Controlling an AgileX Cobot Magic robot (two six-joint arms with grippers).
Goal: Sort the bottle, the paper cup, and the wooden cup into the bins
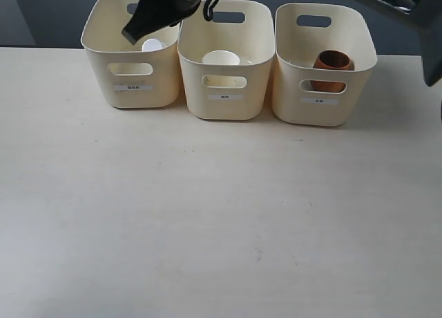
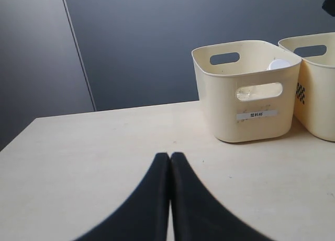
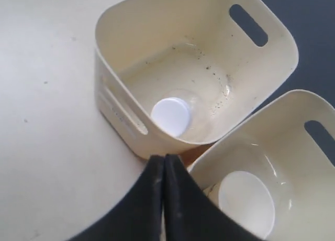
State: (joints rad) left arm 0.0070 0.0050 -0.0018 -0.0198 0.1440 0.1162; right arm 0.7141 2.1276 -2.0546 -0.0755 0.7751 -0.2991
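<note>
we see the right tool (image 3: 164,161) pressed together and holding nothing, hanging above the left bin (image 1: 103,69), where the bottle (image 3: 171,116) is inside with its white cap turned up. the paper cup (image 1: 221,58) is inside the middle bin (image 1: 193,90), and the wooden cup (image 1: 333,66) is inside the right bin (image 1: 290,97). the left tool (image 2: 169,158) is also pressed together and empty, over the tabletop (image 1: 207,214) and apart from the left bin.

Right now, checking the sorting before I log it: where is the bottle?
In the exterior view the bottle sits inside the left bin, right beside the middle bin that holds the paper cup.
</note>
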